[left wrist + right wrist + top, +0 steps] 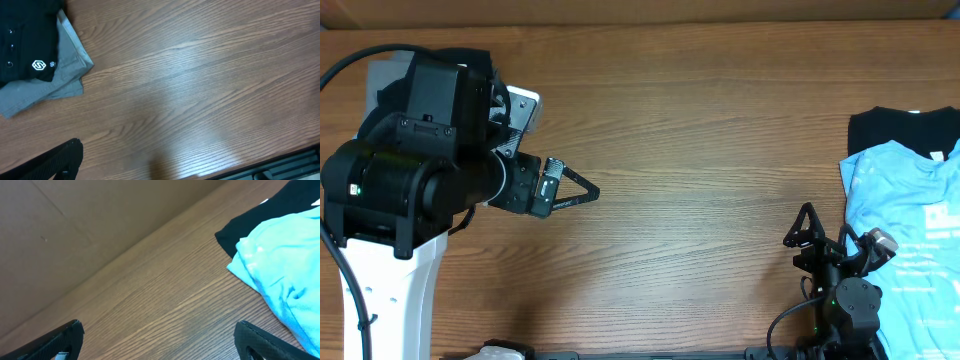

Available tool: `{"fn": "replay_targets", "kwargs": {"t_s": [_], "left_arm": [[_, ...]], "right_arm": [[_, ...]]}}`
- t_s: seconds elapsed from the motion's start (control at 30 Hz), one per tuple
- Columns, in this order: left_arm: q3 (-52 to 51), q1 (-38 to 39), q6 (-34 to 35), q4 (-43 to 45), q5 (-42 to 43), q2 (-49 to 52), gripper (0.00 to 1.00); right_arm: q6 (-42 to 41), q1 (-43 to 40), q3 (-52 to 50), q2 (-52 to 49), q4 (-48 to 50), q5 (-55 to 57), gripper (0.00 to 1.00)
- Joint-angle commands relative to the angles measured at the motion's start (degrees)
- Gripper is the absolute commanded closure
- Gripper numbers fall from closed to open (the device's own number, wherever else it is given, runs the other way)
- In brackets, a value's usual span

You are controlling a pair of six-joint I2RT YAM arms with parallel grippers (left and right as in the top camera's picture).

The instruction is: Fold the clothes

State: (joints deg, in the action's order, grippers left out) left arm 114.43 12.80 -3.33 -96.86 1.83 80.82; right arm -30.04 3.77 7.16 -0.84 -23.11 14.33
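Nearest the lens, the left arm (420, 170), bulking over the left end of the table (700, 120) and hiding most of what lies beneath it. Jaws of the left gripper (585, 190) spread wide, pinching nothing, aimed toward the bare middle. Seen from its wrist: a black shirt (25, 40) with a small white hexagon logo, lying on a grey shirt (65, 75), the pair apparently folded already, near the left end. At the right edge, a light blue shirt (910, 230) overlapping a second black shirt (900, 128), running out of frame, so no telling how close to the table's drop. Just beside the blue cloth, toward the front right corner, the right gripper (840, 240), jaws likewise spread and empty.

Likely trouble from here: pinching blue and black together at the overlap and hauling two shirts at once; catching only a loose wrinkle and losing it mid-drag; pushing cloth outward over the right edge instead of drawing it in. On the left, risk of brushing the folded pair with the arm's bulk or its cable (345, 62) on a swing, undoing finished work.

Plenty of open wood between the two grippers, from back edge to front edge, good for spreading a shirt flat; tighter along the rail (650, 354) at the front. Safest to draw inward toward the centre, well apart from both piles.
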Motion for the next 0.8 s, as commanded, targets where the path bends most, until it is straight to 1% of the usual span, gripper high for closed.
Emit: {"fn": "replay_targets", "kwargs": {"t_s": [0.0, 0.03, 0.07, 0.1, 0.13, 0.17, 0.6, 0.67, 0.77], "left_arm": [[-0.2, 0.3, 0.8, 0.1, -0.5, 0.4, 0.0], [-0.2, 0.4, 0.7, 0.1, -0.9, 0.1, 0.1], [-0.2, 0.5, 0.1, 0.1, -2.1, 0.0, 0.14], [-0.2, 0.5, -0.2, 0.1, -3.7, -0.5, 0.16], [-0.3, 0.5, -0.1, 0.1, -5.2, -1.2, 0.05], [-0.3, 0.5, -0.1, 0.1, -5.2, -1.9, 0.0], [-3.3, -2.1, -0.4, 0.4, -5.4, -12.3, 0.0], [-4.7, -3.0, -1.8, 3.5, -6.5, -14.0, 0.0], [-9.8, -4.6, -4.0, 13.6, -6.7, -18.4, 0.0]], "right_arm": [[-0.4, -0.3, -0.4, 0.7, 0.5, 0.0, 0.0], [-0.4, -0.3, -0.4, 0.7, 0.5, 0.0, 0.0], [-0.4, -0.3, -0.4, 0.7, 0.5, 0.0, 0.0], [-0.4, -0.3, -0.4, 0.7, 0.5, 0.0, 0.0], [-0.4, -0.3, -0.4, 0.7, 0.5, 0.0, 0.0], [-0.4, -0.3, -0.4, 0.7, 0.5, 0.0, 0.0], [-0.4, -0.3, -0.4, 0.7, 0.5, 0.0, 0.0], [-0.4, -0.3, -0.4, 0.7, 0.5, 0.0, 0.0], [-0.4, -0.3, -0.4, 0.7, 0.5, 0.0, 0.0]]}}
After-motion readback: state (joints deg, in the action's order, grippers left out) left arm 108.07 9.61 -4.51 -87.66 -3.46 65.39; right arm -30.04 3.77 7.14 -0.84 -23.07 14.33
